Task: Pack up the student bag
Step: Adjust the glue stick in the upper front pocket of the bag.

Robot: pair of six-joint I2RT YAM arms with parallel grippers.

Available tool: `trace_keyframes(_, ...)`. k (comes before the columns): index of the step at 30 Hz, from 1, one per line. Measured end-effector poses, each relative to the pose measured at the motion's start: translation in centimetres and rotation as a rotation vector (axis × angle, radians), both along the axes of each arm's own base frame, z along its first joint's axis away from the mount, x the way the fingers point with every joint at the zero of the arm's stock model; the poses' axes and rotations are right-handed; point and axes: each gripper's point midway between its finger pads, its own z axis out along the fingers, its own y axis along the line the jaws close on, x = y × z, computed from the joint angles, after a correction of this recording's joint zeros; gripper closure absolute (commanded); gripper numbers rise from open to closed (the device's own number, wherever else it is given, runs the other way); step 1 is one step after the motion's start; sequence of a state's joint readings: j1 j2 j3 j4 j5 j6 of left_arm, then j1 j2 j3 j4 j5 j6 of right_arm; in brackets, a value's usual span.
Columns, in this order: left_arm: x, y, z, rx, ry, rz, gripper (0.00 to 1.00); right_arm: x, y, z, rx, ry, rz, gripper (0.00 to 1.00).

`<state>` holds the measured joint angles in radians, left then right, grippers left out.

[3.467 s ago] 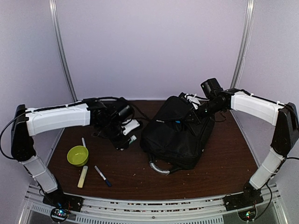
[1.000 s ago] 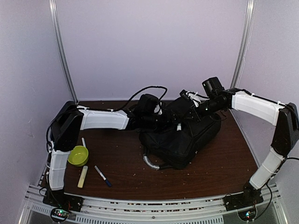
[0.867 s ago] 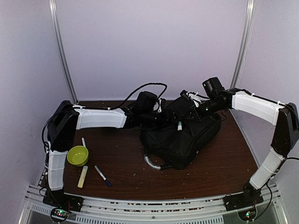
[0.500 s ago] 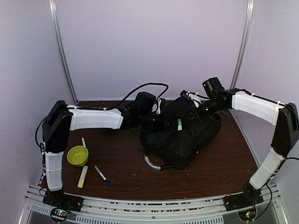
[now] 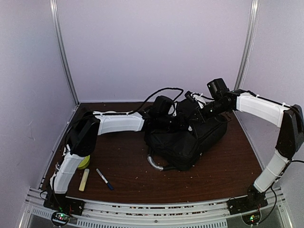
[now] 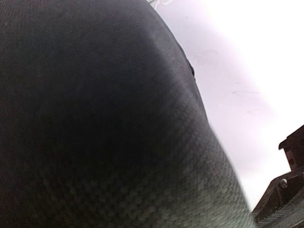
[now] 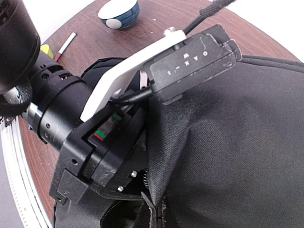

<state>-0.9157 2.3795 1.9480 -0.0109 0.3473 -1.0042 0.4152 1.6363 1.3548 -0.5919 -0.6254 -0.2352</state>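
Note:
The student bag lies mid-table, black, with its grey handle toward the front. My right gripper is shut on the bag's upper flap and holds it raised. My left gripper reaches under that flap into the bag's mouth. Its black body shows in the right wrist view, but its fingers are hidden by fabric. Black bag cloth fills most of the left wrist view. No item shows between either pair of fingers.
A green bowl sits half hidden behind my left arm, with a yellow stick and a blue marker in front of it. A blue-and-white bowl and a white stick lie left of the bag.
My left arm has pushed rightward, deeper under the raised flap, and its jaws have closed. The small white item seen at the bag's mouth still partly shows. The right arm has held still.

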Motion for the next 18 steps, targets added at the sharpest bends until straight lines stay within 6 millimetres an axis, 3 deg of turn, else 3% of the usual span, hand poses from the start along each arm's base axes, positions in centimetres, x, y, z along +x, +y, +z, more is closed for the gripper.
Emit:
trace_keyframes(4, 0.0, -0.7, 0.1, -0.048, 0.001, -0.013, 1.0, 0.2, -0.2, -0.1, -0.006, -0.002, -0.009, 1.0)
trace_keyframes(9, -0.6, -0.2, -0.6, -0.06, 0.0, -0.025, 0.99, 0.1, -0.2, -0.1, -0.007, 0.002, -0.007, 1.0)
trace_keyframes(14, -2.2, 2.9, -0.2, 0.017, -0.021, -0.003, 0.99, -0.1, -0.1, -0.2, -0.001, 0.008, 0.0, 1.0)
trace_keyframes(18, -2.9, 5.1, 2.1, 0.049, -0.091, 0.018, 0.97, -0.2, -0.1, -0.2, 0.0, 0.01, 0.002, 1.0)
